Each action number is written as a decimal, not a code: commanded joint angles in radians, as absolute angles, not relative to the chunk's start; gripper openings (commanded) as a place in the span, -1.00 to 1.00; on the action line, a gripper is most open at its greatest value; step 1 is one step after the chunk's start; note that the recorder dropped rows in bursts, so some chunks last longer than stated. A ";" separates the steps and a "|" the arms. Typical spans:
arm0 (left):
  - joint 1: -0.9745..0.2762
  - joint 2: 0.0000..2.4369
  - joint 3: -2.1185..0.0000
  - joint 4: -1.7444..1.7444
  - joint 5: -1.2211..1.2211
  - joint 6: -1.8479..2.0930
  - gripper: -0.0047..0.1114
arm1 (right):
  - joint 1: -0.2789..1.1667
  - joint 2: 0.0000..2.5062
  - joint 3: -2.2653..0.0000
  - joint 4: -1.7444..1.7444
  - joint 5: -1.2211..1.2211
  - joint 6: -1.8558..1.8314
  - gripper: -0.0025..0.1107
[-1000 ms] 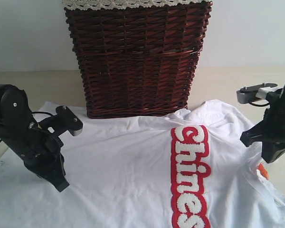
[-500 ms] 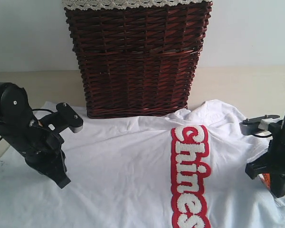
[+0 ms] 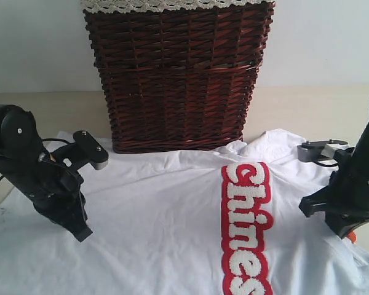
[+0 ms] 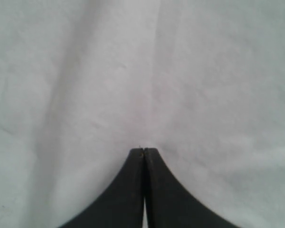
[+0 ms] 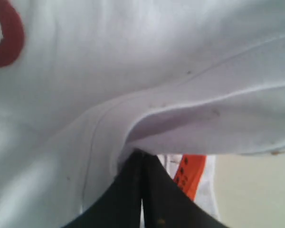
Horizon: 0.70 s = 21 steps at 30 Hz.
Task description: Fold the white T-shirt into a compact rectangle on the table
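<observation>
1. The white T-shirt (image 3: 166,209) lies spread across the table (image 3: 295,104), filling the lower half of the exterior view, with its red band (image 3: 246,233) toward 5 o'clock.
2. The wicker basket (image 3: 178,80) stands at 12 o'clock, just behind the shirt's far edge.
3. The left gripper (image 3: 82,233), at 8 o'clock, has its fingers pressed together (no gap shows between them), tips on plain cloth.
4. The right gripper (image 3: 343,232), at 4 o'clock, is likewise closed tight, its tips at a raised hem fold beside an orange tag (image 5: 192,173).

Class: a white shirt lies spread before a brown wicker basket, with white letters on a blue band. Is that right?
Not quite: the band is red, not blue, as the exterior view shows. The rest holds: the shirt lies spread before the basket, and the letters are white.
</observation>
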<state>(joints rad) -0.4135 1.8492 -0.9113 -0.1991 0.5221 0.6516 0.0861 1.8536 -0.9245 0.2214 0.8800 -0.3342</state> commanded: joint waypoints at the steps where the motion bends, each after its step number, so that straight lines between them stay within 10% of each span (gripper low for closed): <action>1: -0.411 1.838 -0.918 -0.199 0.524 0.651 -0.92 | 0.088 1.906 -0.932 0.163 0.872 -0.289 -0.96; 21: -0.411 1.838 -0.918 -0.196 0.524 0.669 -0.92 | 0.088 1.918 -0.971 -0.248 0.965 0.070 -0.96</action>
